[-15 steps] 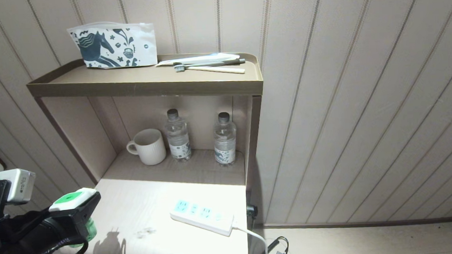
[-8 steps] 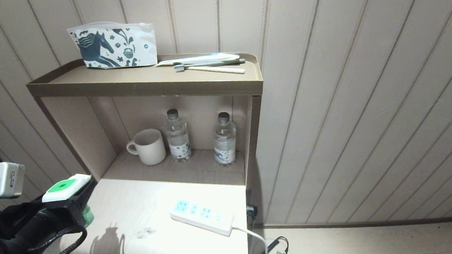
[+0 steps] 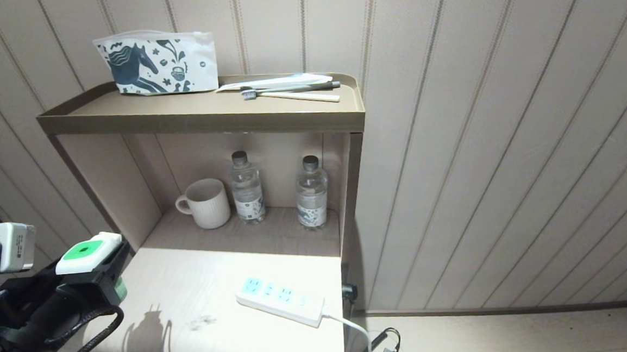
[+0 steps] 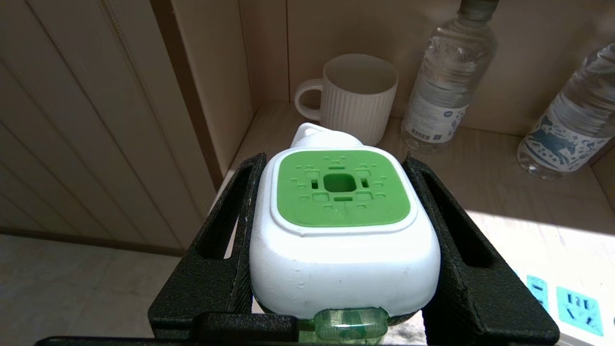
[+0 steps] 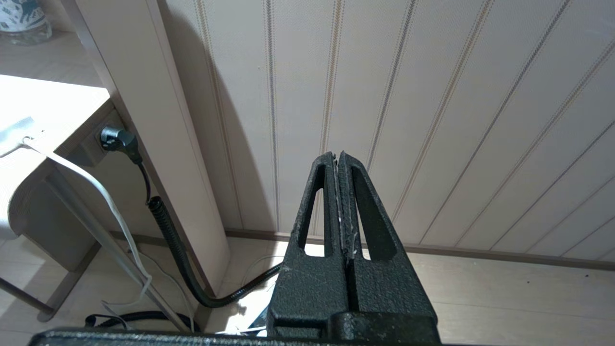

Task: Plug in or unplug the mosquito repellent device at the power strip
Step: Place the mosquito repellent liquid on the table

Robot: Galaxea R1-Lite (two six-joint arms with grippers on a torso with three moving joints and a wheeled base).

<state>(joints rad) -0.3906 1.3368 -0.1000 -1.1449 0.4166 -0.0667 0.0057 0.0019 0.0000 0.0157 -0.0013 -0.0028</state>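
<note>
The mosquito repellent device (image 3: 88,249) is clamped between the two black fingers (image 4: 226,250) of the left gripper (image 3: 87,266), which is seen at the near left corner of the light wooden table (image 3: 217,296), over its left edge. The device is held with its green top panel facing up and its white body pressed on both sides by the fingers; a bit of its translucent green bottle (image 4: 350,326) is visible below the white body in the left wrist view. The power strip (image 3: 280,300) is laid flat on the table towards the near right, well apart from the device, with its light-blue socket faces up and its white cord (image 3: 350,326) run off the right edge. At the far end of the table, under a brown shelf (image 3: 201,115), a white ribbed mug (image 3: 206,203) and two clear water bottles (image 3: 247,188) are stood upright. The right gripper (image 5: 338,202) is seen only in its own wrist view, with its fingers pressed together on nothing, beside the striped wall (image 5: 432,120) to the right of the table.
</note>
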